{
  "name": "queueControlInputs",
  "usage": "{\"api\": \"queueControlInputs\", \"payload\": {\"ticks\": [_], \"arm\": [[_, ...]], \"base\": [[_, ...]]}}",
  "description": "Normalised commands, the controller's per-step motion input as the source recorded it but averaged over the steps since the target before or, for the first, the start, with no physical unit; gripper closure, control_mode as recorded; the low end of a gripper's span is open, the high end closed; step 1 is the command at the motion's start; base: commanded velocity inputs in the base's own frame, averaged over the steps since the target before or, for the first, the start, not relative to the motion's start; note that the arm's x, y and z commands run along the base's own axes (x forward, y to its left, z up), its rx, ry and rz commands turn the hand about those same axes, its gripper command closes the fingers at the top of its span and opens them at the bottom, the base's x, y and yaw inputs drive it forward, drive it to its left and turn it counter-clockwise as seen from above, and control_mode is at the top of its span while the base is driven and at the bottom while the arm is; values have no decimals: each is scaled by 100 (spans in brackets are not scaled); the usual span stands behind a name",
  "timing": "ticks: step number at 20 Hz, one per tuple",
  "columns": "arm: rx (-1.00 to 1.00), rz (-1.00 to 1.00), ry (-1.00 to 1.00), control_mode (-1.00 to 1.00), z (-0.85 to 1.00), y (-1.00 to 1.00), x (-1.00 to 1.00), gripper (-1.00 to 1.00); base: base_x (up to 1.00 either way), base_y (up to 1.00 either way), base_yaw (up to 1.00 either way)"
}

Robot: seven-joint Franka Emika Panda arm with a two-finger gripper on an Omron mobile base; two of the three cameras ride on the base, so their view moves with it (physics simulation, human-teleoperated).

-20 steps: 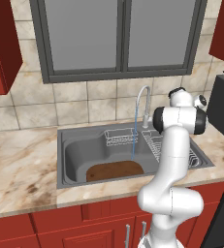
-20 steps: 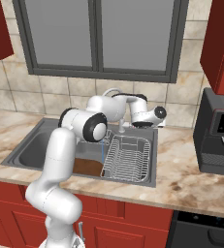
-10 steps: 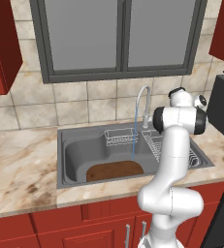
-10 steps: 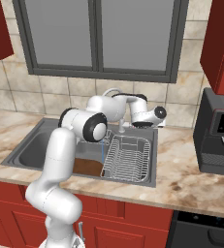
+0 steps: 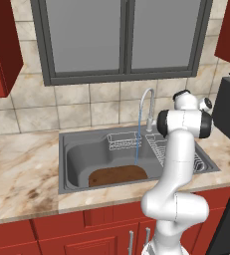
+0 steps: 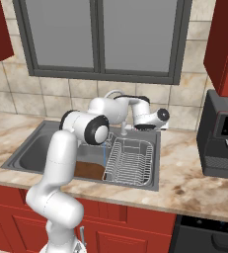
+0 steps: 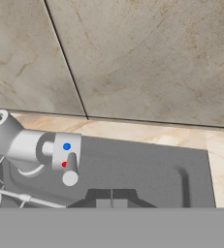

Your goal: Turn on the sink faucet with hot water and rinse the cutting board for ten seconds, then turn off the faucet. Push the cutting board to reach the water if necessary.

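One stream: the water is falling from the sink faucet onto the cutting board, rinsing it.
Gripper: we are keeping it closed, empty, by the lever for shutoff.

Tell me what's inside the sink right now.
In the sink: the cutting board on the basin floor, water streaming at its right end, two wire racks. The arm hides part of one.

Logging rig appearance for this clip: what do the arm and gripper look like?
The arm is glossy white with rounded tubular links and dark grey-black joint caps. No cables or markings show. The gripper has two small dark grey fingertips, seen in the hand view.
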Motion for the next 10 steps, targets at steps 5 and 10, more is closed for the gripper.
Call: {"api": "queueControlInputs", "payload": {"ticks": [5, 10], "arm": [[0, 0, 0, -100, 0, 0, 0, 100], [0, 0, 0, -100, 0, 0, 0, 100]], "base": [[0, 0, 0], [0, 0, 0]]}}
